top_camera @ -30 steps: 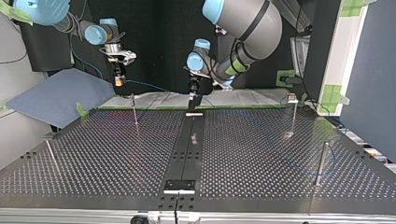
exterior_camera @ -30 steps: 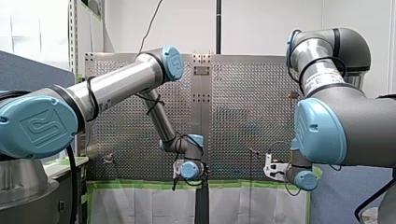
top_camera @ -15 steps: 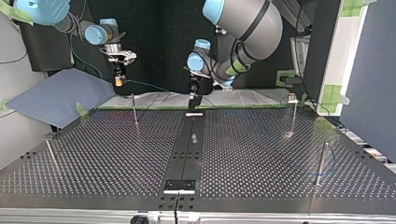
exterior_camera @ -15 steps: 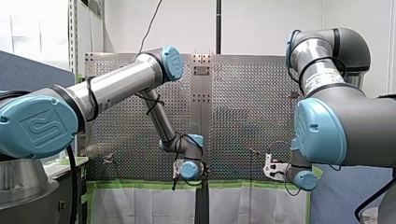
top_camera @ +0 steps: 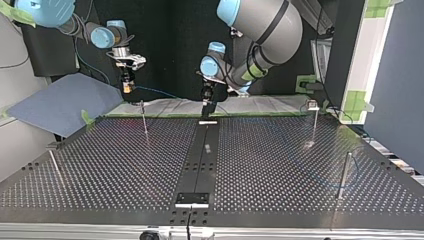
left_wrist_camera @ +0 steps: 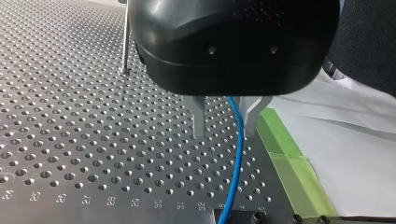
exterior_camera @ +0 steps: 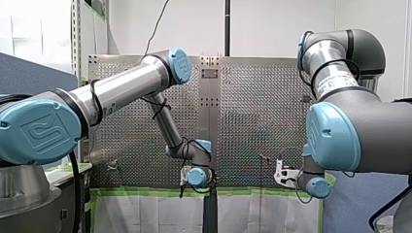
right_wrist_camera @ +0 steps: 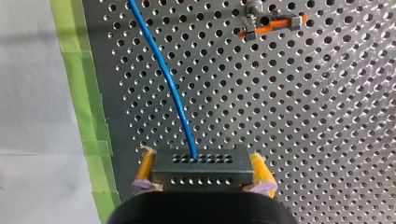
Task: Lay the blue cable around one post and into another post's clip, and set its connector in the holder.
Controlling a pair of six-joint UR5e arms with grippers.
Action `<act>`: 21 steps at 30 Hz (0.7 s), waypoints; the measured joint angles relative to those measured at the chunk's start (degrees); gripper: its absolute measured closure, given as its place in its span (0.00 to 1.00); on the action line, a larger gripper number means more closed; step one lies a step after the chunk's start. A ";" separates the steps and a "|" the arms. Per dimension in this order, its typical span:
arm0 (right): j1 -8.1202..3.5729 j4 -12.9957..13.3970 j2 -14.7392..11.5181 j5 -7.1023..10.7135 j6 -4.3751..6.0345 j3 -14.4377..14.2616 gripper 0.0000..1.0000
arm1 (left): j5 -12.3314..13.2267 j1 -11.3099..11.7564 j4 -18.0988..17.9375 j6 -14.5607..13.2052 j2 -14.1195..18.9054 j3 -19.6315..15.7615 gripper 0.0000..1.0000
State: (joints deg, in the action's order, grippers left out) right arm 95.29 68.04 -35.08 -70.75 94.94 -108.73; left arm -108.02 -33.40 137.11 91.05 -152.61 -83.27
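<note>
Progress looks slight, so count most of the job as not yet done. The connector (right_wrist_camera: 205,173), a dark perforated block, sits clamped between the yellow-padded fingers (right_wrist_camera: 259,170) of the right pincer (right_wrist_camera: 201,161), so it is in no holder. I cannot pick the holder out for you with any certainty. From the block the blue cable (right_wrist_camera: 169,84) runs out over the desk (top_camera: 260,165) beside the green tape (right_wrist_camera: 77,70), well apart from the orange clip (right_wrist_camera: 273,22) on a post top, and that clip is bare. In the top view you can follow the cable through the air from the right pincer across to the left pincer (left_wrist_camera: 225,135), clear of the post (top_camera: 144,119) at that view's far left. A faint blue curve shows near the right-hand post (top_camera: 344,172), too faint to say whether anything is wound there. By my reading, the lap around a post, the clip and the holder are all left to do. The left pincer's metal fingers (left_wrist_camera: 200,119) stand apart, and the cable passes loose between them, closer to one finger, then on down toward the desk's edge. As for pose, the left arm (exterior_camera: 121,90) reaches in from the front view's left to the middle, forearm sloping down and wrist bent low over the desk's edge nearest the arms. The right arm (exterior_camera: 340,121) is folded tight at that view's right, its wrist low beside the desk, pincer pointing down.
</note>
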 joint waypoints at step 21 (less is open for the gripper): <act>0.02 -0.19 -0.02 -0.01 -0.07 0.05 1.00 | 0.74 -0.01 0.01 0.18 0.00 -0.02 0.99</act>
State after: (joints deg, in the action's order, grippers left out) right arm 95.32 67.85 -35.10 -70.76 94.87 -108.68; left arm -107.28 -33.41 137.12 91.22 -152.61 -83.29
